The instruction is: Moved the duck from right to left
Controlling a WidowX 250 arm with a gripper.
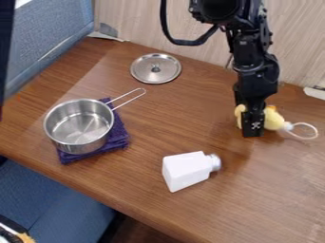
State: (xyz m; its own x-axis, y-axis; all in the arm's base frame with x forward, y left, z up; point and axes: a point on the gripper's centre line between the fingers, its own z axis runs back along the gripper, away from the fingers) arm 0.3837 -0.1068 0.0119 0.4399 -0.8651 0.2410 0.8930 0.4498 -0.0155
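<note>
My black gripper (253, 129) hangs down at the right side of the table, low over the wood. The yellow duck (274, 119) is at the gripper, with part of its body showing on either side of it and the middle hidden behind it. An orange patch tops the duck, and a white loop extends from it to the right. Whether the gripper holds the duck or stands in front of it, I cannot tell.
A metal pot (79, 125) sits on a folded purple cloth (119, 136) at the left. Its lid (155, 68) lies near the back. A white bottle (186, 170) lies at the front centre. A wall (143, 23) borders the table's back edge.
</note>
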